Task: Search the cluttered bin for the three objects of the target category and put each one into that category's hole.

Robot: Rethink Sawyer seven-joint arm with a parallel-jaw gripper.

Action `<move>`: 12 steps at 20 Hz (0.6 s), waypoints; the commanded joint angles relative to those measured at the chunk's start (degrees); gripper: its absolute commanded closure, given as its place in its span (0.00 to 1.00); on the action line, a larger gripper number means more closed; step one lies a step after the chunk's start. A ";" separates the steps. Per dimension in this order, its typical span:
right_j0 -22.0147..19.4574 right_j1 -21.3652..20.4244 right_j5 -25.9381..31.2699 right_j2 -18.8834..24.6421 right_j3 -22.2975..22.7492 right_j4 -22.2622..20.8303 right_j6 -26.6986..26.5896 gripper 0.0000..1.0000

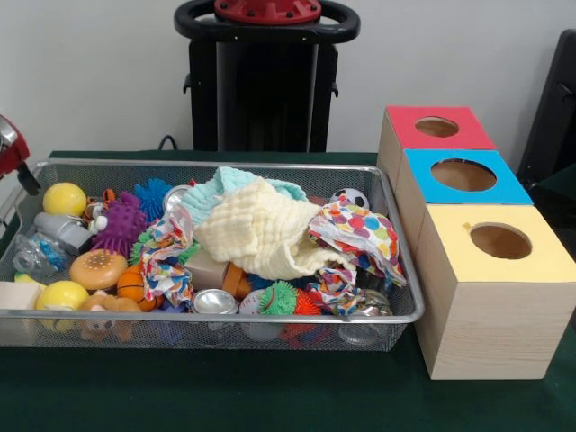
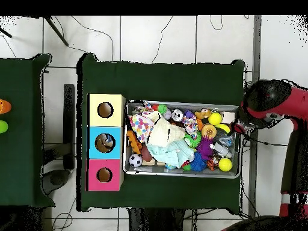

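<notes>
The wire mesh bin (image 1: 225,316) sits on the green table, full of clutter: a yellow cloth (image 1: 261,229), a polka-dot cloth (image 1: 360,229), a teal cloth (image 1: 225,184), a purple spiky toy (image 1: 121,220), yellow balls (image 1: 65,199), a burger toy (image 1: 97,267) and a small soccer ball (image 1: 351,198). Three wooden boxes with round holes stand beside it: red-topped (image 1: 438,128), blue-topped (image 1: 463,175), yellow-topped (image 1: 499,243). My gripper (image 1: 25,180) shows only at the left edge, just outside the bin's end. In the overhead view it (image 2: 240,126) sits by the bin's (image 2: 180,173) right end.
The robot's black pedestal (image 1: 265,81) stands behind the bin. A dark chair (image 1: 553,99) is at the far right. In the overhead view a second green table (image 2: 24,132) lies to the left, with small orange and green objects at its edge.
</notes>
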 commanded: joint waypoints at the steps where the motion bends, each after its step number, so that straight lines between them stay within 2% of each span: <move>1: 3.46 5.29 -1.94 -0.05 0.14 -2.59 -9.84 0.00; 12: 3.70 5.35 -3.22 -0.26 1.37 -0.96 -8.74 0.00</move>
